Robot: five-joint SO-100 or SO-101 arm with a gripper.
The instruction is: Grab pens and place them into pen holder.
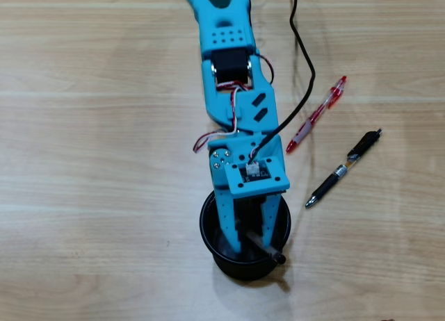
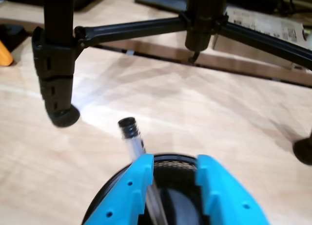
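Blue arm (image 1: 233, 92) reaches down from table's top edge. Hand (image 1: 254, 241) sits over the black pen holder (image 1: 211, 237) near the bottom edge; jaw state unclear. One pen (image 1: 268, 249) leans out across the holder's rim. Red-and-white pen (image 1: 316, 114) and black pen (image 1: 343, 168) lie on the table (image 1: 90, 161), right of arm, apart. Black cable (image 1: 304, 53) runs beside the arm.

Blue arm (image 1: 233, 92), red-white wires (image 1: 208, 139)
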